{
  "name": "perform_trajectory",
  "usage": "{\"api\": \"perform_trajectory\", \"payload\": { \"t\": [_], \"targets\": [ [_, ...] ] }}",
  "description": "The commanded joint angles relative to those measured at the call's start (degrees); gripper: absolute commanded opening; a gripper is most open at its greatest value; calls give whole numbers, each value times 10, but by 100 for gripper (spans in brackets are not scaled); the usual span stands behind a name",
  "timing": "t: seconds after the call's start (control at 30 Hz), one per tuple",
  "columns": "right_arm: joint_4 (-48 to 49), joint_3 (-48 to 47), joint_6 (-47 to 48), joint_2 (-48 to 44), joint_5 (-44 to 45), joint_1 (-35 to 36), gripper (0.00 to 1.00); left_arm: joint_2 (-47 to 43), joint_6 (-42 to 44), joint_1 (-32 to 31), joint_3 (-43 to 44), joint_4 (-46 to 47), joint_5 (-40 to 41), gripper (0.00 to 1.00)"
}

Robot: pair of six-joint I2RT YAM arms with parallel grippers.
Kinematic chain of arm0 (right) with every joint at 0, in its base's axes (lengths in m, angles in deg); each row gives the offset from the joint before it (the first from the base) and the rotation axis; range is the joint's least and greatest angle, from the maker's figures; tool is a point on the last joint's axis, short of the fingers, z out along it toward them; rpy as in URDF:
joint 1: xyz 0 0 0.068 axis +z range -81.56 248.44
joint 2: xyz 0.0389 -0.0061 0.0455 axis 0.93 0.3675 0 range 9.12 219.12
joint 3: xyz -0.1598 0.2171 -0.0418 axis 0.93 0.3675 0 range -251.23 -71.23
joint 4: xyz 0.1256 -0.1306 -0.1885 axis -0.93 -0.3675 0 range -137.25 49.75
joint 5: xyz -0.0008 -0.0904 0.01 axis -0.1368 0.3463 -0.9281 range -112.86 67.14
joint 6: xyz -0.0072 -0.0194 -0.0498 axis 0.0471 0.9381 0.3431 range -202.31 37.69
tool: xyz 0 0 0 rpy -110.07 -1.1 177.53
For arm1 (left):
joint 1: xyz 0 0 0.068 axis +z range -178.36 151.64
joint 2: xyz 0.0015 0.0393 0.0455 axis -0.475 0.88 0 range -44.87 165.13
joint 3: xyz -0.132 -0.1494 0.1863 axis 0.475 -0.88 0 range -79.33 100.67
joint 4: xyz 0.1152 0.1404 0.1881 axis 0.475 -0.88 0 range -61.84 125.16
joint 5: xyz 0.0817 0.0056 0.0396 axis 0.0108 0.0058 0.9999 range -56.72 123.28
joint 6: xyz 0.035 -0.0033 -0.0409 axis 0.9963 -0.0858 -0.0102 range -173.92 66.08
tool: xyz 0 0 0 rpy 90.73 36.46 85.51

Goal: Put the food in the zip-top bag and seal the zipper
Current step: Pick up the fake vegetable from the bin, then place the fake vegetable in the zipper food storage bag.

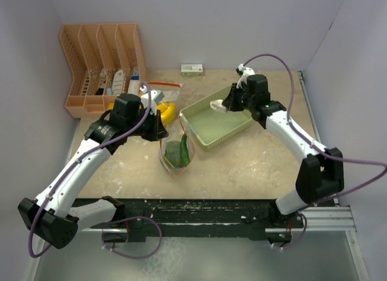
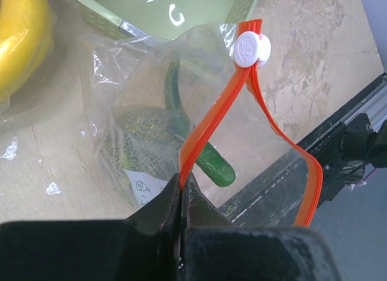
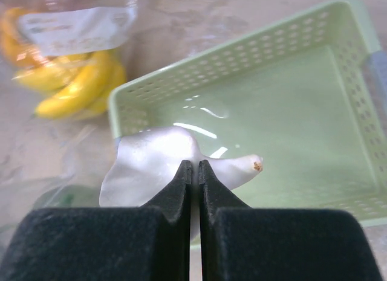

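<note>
Quick notes on where this sits. The right gripper [image 3: 195, 166] is clamped shut on the small white piece [image 3: 151, 160], holding it by a thin edge just above the far-left part of the pale green basket [image 3: 242, 69]. The left gripper [image 2: 181, 184] is pinched tight on the orange zipper strip [image 2: 211, 127] of the zip-top bag [image 1: 176, 154], which props the mouth up and open. The bag stands just near-left of the basket. The melon [image 2: 142, 130] and cucumber [image 2: 211, 163] are already inside. The banana bunch [image 1: 169, 112] lies on the table just beyond the bag, so I'd say we're about halfway.

The step in hand looks like carrying the white piece over to the bag. How I'd do it:

- Lift first, so the piece clears the basket's left wall before going sideways.
- Go slow. With that little of the piece between the jaws, it could swivel or slip.
- Come in over the gap between the two orange lips, on the side away from the left fingers, and stay off the white slider [image 2: 251, 49] at the far end of the zip.
- Get the piece low inside the mouth before letting go. Dropped from high up, it might bounce off the cucumber or the rim.
- Left arm should just hold its pinch and keep the lip lifted, because if that sags the opening folds over.
</note>
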Motion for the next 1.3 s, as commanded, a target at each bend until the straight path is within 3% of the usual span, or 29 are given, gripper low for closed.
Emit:
{"api": "perform_trajectory", "payload": {
  "t": [0.0, 0.23, 0.37, 0.53, 0.77, 0.83, 0.93, 1.1, 1.17, 1.27],
  "targets": [
    [51, 11, -9, -87, -144, 17, 0, 8, 6, 3, 6, 25, -5, 0],
    [129, 37, -45, -197, -259, 122, 0, 17, 6, 3, 10, 25, -4, 0],
    [157, 55, -68, -233, -280, 169, 0, 22, 5, 3, 12, 24, -4, 0],
    [176, 81, -81, -238, -280, 218, 0, 24, 2, 3, 15, 24, -3, 0],
    [162, 100, -78, -177, -246, 268, 0, 27, -2, 3, 14, 25, -2, 0],
    [164, 102, -76, -168, -243, 275, 9, 26, -3, 3, 14, 29, -3, 0],
    [125, 90, -63, -157, -195, 282, 42, 33, -2, 3, 20, 27, -5, 0],
    [91, 89, -53, -190, -114, 283, 86, 33, 3, 3, 18, 24, -2, 0],
    [78, 86, -49, -208, -91, 283, 93, 33, 3, 3, 16, 25, -1, 0],
    [7, 68, -48, -247, -17, 283, 95, 32, 2, 3, 21, 23, -4, 0]
  ]
}}
